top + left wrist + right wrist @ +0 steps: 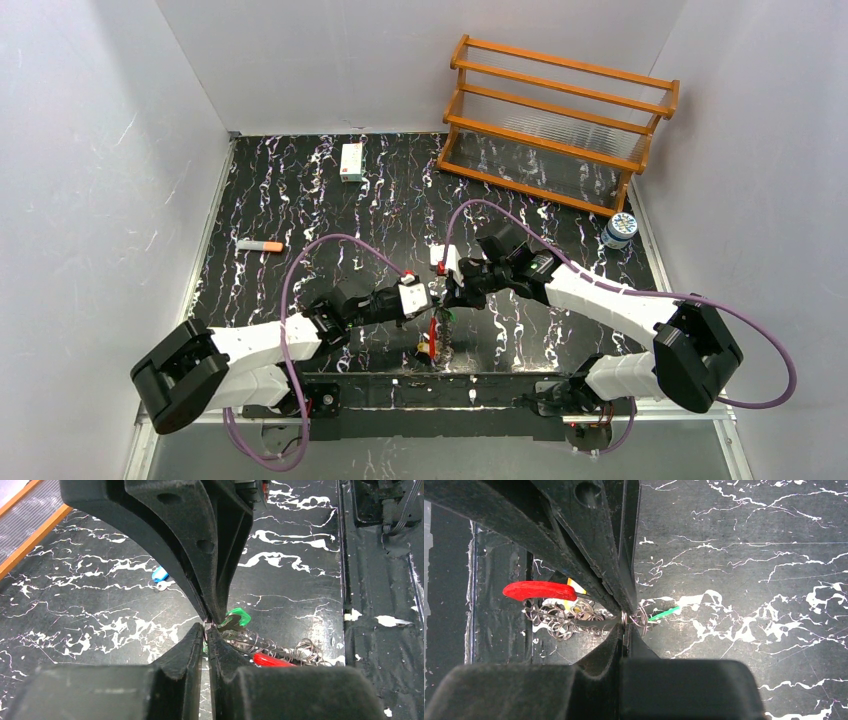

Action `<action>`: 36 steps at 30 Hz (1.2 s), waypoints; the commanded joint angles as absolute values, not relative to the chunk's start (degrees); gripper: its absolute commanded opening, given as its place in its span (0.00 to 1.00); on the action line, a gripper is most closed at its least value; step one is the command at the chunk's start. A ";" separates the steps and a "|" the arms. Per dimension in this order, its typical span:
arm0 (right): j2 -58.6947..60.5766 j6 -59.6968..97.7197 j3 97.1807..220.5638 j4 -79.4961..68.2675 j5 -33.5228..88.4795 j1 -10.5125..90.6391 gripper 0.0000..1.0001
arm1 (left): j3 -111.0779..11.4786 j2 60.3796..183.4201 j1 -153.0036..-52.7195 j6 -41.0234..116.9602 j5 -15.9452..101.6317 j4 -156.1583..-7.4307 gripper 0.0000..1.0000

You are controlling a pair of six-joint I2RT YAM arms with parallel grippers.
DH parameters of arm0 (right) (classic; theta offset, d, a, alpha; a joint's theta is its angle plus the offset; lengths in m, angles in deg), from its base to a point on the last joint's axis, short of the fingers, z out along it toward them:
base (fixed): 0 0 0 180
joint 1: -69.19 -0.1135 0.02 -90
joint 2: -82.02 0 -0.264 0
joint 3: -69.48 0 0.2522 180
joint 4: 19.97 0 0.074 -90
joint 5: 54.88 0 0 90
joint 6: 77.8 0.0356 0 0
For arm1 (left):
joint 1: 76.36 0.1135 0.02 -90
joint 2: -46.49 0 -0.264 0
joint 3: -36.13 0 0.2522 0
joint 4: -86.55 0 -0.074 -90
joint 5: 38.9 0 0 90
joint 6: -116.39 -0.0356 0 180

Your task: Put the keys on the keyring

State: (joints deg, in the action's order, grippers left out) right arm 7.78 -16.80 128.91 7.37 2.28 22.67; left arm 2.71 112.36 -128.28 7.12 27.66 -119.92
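Both grippers meet above the table's near middle. In the left wrist view my left gripper [206, 627] is shut on a thin wire loop of the keyring [280, 652], whose red segment and tangle of small rings hang to the right. My right gripper [625, 625] is also shut on a ring of the keyring [559, 617]. The green key [239, 616] hangs right beside both sets of tips; whether it is threaded on I cannot tell. The blue key [160, 574] lies on the table farther off. From above, the keyring [433, 336] dangles below the left gripper [432, 299] and right gripper [447, 292].
An orange-tipped marker [260, 245] lies at the left and a small white box [352, 161] stands at the back. A wooden rack [560, 120] fills the back right, with a small jar [620, 230] beside it. The arms' base rail [440, 385] runs just below the keyring.
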 commanded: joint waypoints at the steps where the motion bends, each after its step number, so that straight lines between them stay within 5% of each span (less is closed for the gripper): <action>1: 9.23 -17.55 131.84 5.94 0.08 22.27 0.01 | 1.01 113.14 -128.44 7.64 27.25 -120.30 0.04; 10: 10.17 -18.26 131.49 5.14 -1.68 22.19 0.01 | 1.07 114.08 -128.45 7.66 29.26 -120.30 0.10; 16: 10.20 -18.39 131.40 4.69 -1.74 22.11 0.01 | 1.01 114.50 -128.43 7.76 28.73 -120.30 0.00; 23: 10.46 -17.52 130.86 2.82 0.00 22.12 0.01 | 1.96 113.18 -128.46 8.36 31.37 -119.96 0.00; 30: 15.83 -13.48 123.70 -9.90 3.62 22.36 0.59 | 4.91 108.31 -128.43 12.76 37.11 -123.14 0.00; 36: 19.23 -9.07 118.67 -20.04 -2.15 24.23 0.62 | 8.28 105.06 -128.44 18.37 39.64 -130.47 0.00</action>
